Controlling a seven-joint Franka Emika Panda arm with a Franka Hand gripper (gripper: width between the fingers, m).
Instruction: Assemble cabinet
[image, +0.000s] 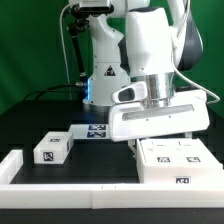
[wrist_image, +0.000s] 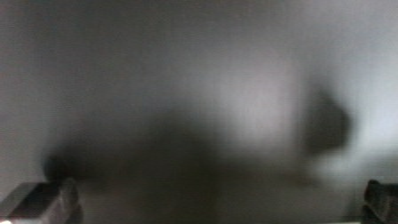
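In the exterior view my wide white hand hangs just above the big white tagged cabinet shell (image: 176, 160) at the exterior view's right. My fingers are partly hidden behind the shell there. In the wrist view a blurred grey surface (wrist_image: 196, 90) fills the picture very close up. The dark fingertips (wrist_image: 36, 200) show only at the two lower corners, far apart, with that surface between them. My gripper (wrist_image: 206, 200) is open. A small white tagged block (image: 52, 148) lies at the exterior view's left.
The marker board (image: 92, 130) lies flat in front of the robot base. A long white rail (image: 70, 190) runs along the front and turns up at the exterior view's left (image: 12, 165). A green backdrop stands behind.
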